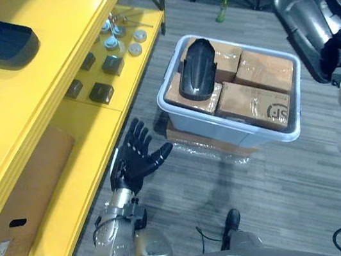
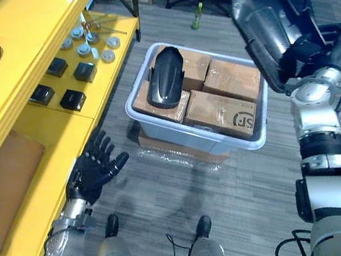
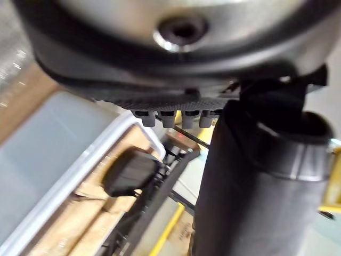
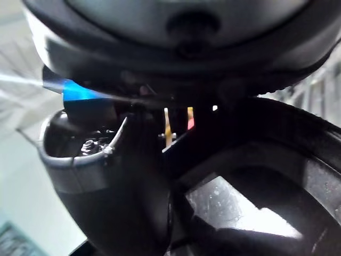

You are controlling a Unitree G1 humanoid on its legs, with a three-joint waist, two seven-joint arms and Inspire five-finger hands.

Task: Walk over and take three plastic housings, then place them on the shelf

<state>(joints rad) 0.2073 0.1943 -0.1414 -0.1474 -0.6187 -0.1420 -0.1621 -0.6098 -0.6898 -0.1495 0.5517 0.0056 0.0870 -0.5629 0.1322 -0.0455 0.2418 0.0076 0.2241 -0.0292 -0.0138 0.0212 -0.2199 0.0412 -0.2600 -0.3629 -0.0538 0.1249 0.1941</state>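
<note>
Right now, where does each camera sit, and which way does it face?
Left eye view: on the head, facing down at the yellow shelf and the bin; open left hand shows.
Right eye view: beside it, same scene; right hand grips the raised housing.
Left wrist view: on that wrist, along the left hand toward the bin.
Right wrist view: on that wrist, facing into the raised housing.
Shared: eye views and left wrist view show the black housing in the bin.

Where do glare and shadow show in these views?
Left eye view: light glares off the top of the yellow shelf, and a soft shadow lies on the floor near the grey bin. Right eye view: highlights streak the plastic housing in the right hand. Right wrist view: a bright patch on that housing's inside.
</note>
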